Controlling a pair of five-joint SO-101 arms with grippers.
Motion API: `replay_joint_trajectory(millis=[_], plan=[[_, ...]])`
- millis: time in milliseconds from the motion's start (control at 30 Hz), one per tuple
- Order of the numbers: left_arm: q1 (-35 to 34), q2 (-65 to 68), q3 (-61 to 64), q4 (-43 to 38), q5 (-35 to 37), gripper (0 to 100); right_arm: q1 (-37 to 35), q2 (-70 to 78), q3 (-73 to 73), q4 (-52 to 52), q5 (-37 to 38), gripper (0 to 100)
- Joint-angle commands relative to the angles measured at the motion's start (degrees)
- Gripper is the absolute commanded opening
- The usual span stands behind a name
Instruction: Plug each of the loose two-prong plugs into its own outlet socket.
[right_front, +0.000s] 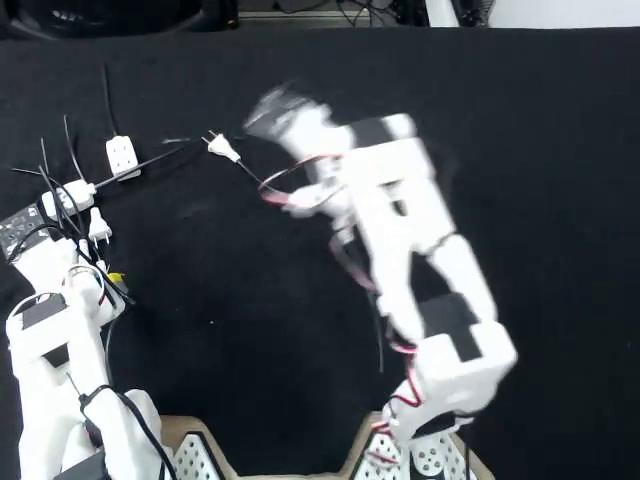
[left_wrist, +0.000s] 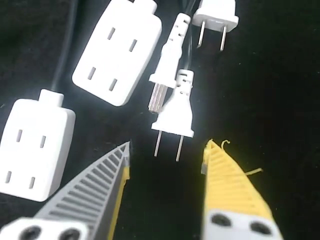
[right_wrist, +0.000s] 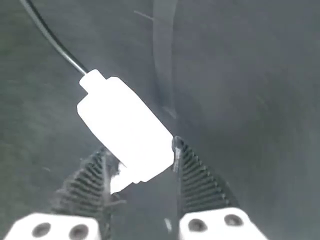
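In the left wrist view my left gripper (left_wrist: 167, 150) is open just above the cloth. A white two-prong plug (left_wrist: 175, 112) lies right ahead with its prongs pointing into the gap. Alongside it lie a second plug (left_wrist: 169, 55) and a third plug (left_wrist: 215, 19). Two white outlet sockets (left_wrist: 117, 50) (left_wrist: 32, 145) rest beside them. From above, the left gripper (right_front: 90, 240) is at the table's left. My right gripper (right_wrist: 140, 150) is shut on a white outlet socket (right_wrist: 125, 130) with a black cable. The right gripper (right_front: 275, 108) is raised near the back centre, close to another loose plug (right_front: 222, 147).
Black cables (right_front: 60, 190) tangle around the sockets at the left edge. A thin cable (right_front: 265, 185) runs from the loose plug under the right arm. Black cloth (right_front: 200, 300) covers the table, with open room in the middle and on the right.
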Motion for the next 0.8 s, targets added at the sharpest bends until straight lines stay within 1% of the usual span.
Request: replay_joint_trajectory(millis=[0, 133, 233, 367, 567, 633, 700, 767], plan=[[-0.2, -1.0, -3.4, 0.1, 0.3, 24, 15.6, -6.0, -5.2, 0.5, -5.7, 1.1], [-0.1, -0.6, -3.3, -0.7, 0.3, 24, 29.0, -1.4, -8.1, -5.2, -8.8, 1.0], [-0.1, -1.1, -1.7, -3.0, 0.3, 24, 34.5, 5.4, -11.8, -10.3, -9.8, 1.0], [0.0, -1.1, -1.2, -3.6, 0.4, 24, 37.0, 16.1, -20.7, -13.0, -9.8, 1.0], [0.0, -1.1, -0.9, -3.9, 0.4, 24, 39.6, 31.6, -37.8, -11.9, -10.0, 1.1], [0.0, -1.1, -0.9, -3.9, 0.4, 24, 40.4, 35.6, -43.6, -9.0, -13.3, 1.6], [0.0, -1.1, -0.9, -3.9, 0.4, 24, 41.3, 39.2, -50.2, -4.4, -17.6, 7.1], [0.0, -1.1, -0.9, -3.9, 0.4, 24, 41.8, 42.2, -57.4, 0.3, -20.7, 17.9]])
